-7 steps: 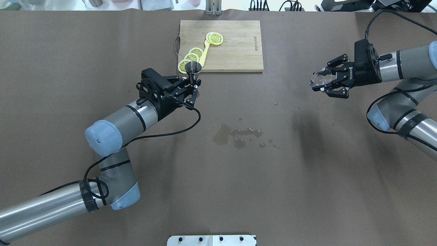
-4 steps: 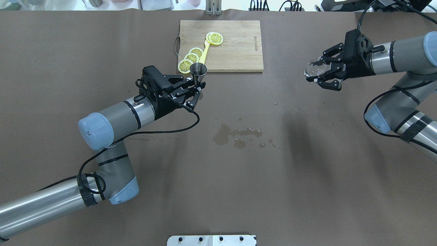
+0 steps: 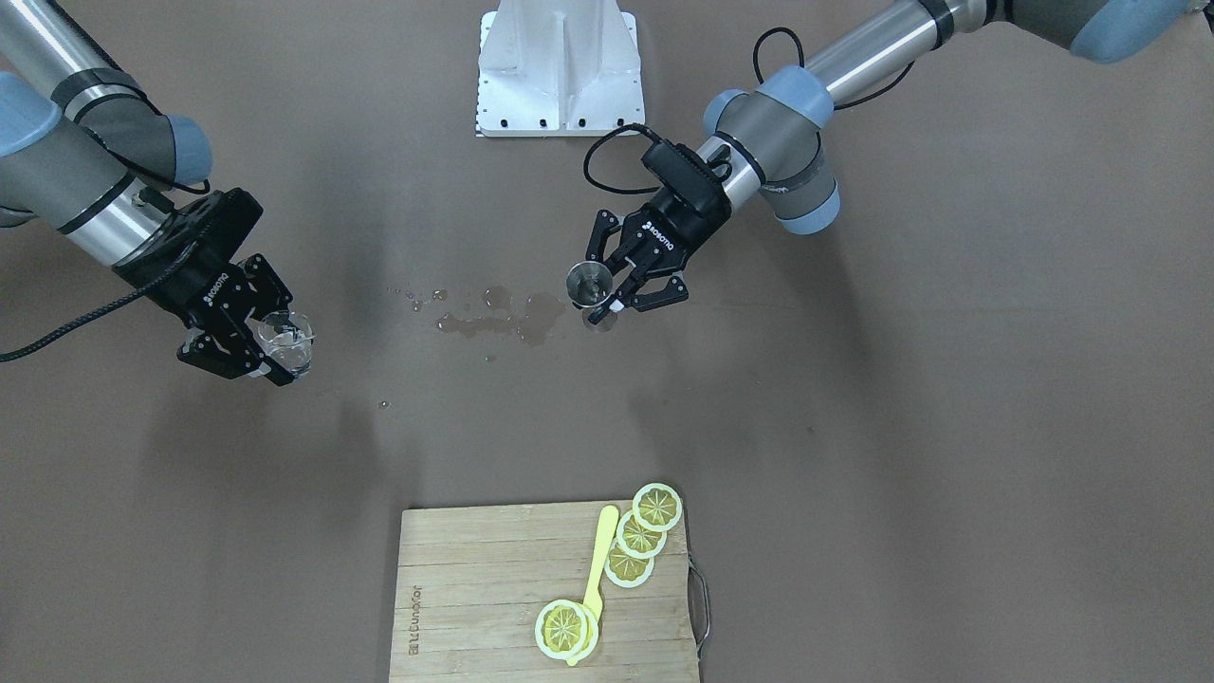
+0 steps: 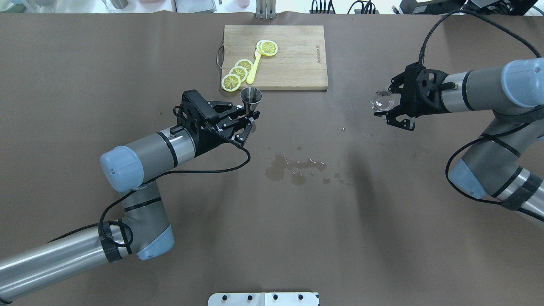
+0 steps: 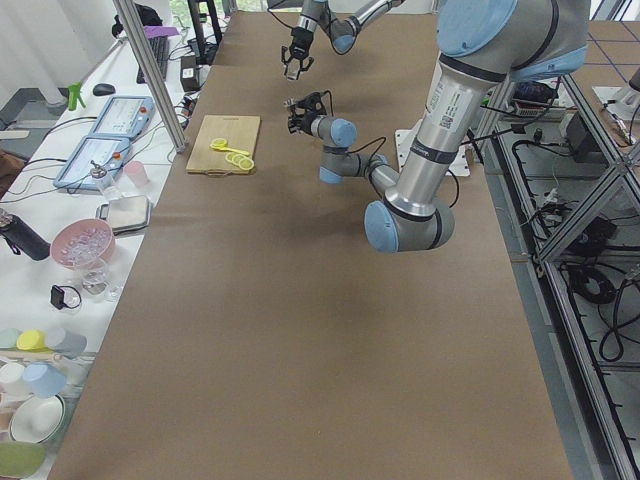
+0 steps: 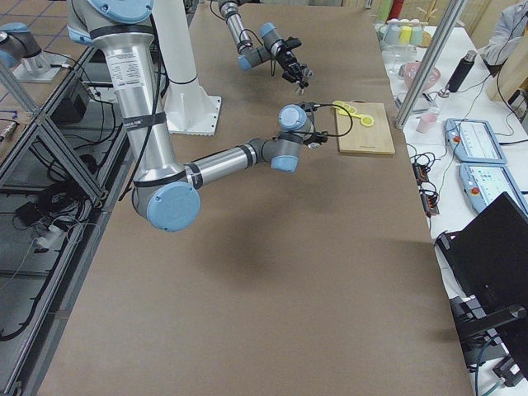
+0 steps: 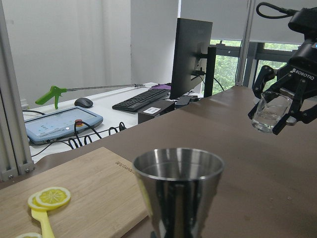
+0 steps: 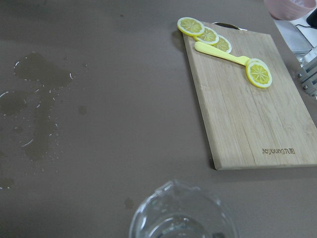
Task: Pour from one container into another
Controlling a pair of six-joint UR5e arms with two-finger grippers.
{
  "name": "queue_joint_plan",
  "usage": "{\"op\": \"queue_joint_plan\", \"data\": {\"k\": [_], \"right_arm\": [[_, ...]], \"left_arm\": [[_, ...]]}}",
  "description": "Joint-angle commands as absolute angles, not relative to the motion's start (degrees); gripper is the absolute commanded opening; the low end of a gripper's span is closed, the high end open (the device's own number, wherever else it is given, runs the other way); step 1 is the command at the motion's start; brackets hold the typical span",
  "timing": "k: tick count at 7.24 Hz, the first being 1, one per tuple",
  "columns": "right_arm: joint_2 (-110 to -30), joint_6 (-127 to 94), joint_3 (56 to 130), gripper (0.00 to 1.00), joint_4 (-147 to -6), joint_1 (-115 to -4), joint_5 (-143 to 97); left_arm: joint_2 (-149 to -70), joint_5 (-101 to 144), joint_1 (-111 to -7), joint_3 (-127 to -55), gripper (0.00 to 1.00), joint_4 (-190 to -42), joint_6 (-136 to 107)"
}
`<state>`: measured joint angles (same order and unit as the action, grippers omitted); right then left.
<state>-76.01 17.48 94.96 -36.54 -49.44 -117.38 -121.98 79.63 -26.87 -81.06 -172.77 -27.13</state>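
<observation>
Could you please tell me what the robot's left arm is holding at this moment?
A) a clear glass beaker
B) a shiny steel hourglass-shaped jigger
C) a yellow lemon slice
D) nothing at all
B: the left arm's jaws are shut on the small shiny stainless-steel hourglass jigger, held upright near the wooden cutting board, while the small clear glass beaker sits in the right arm's jaws.
</observation>
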Motion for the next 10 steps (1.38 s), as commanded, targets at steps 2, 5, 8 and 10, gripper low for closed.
{"op": "queue_joint_plan", "data": {"k": [2, 5, 8, 10], "right_arm": [[-71.56, 19.08, 97.56, 0.0, -44.64, -48.87, -120.03], [-67.43, 19.86, 97.39, 0.0, -46.65, -48.52, -132.4], [-66.45, 25.37, 98.87, 0.0, -53.93, -49.48, -135.18], [-66.88, 26.37, 102.47, 0.0, -59.58, -50.62, -134.91]], "left_arm": [[-122.17, 79.63, -25.22, -80.6, 0.0, -174.02, -24.98], [-122.79, 80.76, -25.14, -80.51, 0.0, -174.28, -22.85], [-122.87, 80.68, -22.52, -77.45, 0.0, -180.33, -20.94], [-122.52, 80.95, -20.48, -76.64, 0.0, -185.26, -18.99]]}}
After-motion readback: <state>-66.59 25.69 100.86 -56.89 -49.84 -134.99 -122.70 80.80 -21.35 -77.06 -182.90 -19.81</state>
